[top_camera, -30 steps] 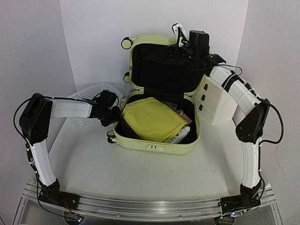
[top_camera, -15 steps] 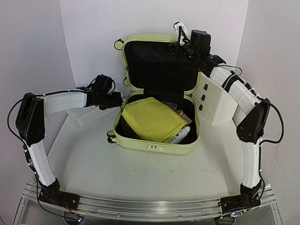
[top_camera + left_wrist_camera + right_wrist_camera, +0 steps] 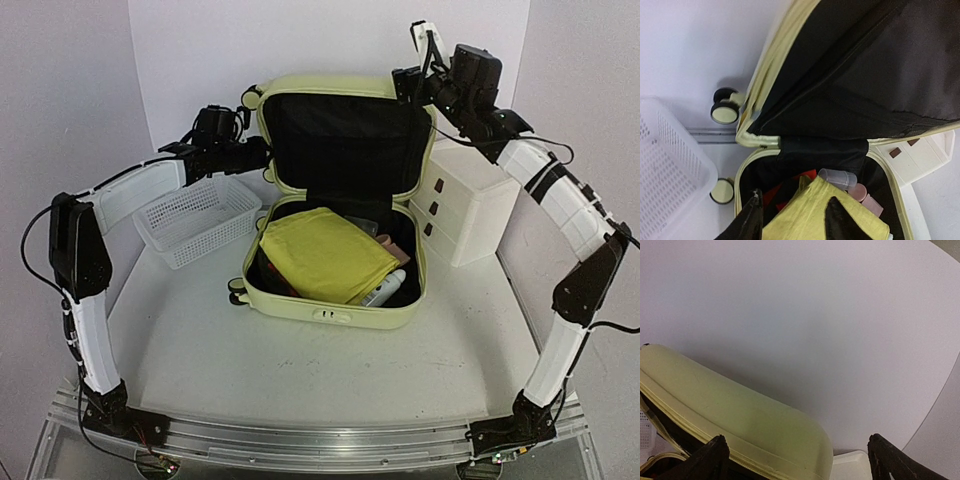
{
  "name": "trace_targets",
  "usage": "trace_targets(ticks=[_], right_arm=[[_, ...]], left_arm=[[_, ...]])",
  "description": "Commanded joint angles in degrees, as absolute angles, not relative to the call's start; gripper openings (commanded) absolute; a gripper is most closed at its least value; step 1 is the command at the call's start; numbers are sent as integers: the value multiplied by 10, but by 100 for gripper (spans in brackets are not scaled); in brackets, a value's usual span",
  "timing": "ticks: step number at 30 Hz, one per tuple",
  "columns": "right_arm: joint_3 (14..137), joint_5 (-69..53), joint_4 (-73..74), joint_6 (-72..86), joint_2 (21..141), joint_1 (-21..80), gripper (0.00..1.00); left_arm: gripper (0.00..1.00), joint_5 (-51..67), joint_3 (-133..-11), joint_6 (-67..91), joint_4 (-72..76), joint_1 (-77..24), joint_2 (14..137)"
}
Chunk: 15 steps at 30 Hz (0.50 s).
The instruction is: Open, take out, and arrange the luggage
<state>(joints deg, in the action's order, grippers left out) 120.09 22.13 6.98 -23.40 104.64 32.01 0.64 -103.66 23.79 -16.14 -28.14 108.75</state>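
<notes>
Luggage: sitting open on table, btwn basket & drawer box, lid standing upright.
L gripper: hovering by lid's left edge, fingers spread, holding nothing.
R gripper: hovering over lid's top-right corner, fingers spread wide.

White mesh basket at left on the table, white three-drawer box at right.

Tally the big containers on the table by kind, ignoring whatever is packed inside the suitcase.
Suitcase: 1
Mesh basket: 1
Drawer box: 1
Total: 3
</notes>
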Motion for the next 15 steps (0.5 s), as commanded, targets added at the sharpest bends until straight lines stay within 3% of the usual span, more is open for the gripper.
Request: trace_targets(ticks=[1, 3, 7, 13, 15], right_arm=[[1146, 223, 75, -184, 971, 318, 93], [1108, 200, 96, -148, 941, 318, 88], [1019, 149, 113, -81, 880, 319, 80], [929, 108, 138, -28, 821, 318, 66], [915, 88, 140, -25, 816, 318, 56]], left_arm=[[34, 59, -1177, 223, -142, -268, 1151], [24, 60, -1255, 221, -143, -266, 1200], [17, 58, -1403, 242, -148, -262, 1276], [14, 40, -1466, 273, -144, -256, 1316], [14, 38, -1460, 272, -142, -256, 1316]])
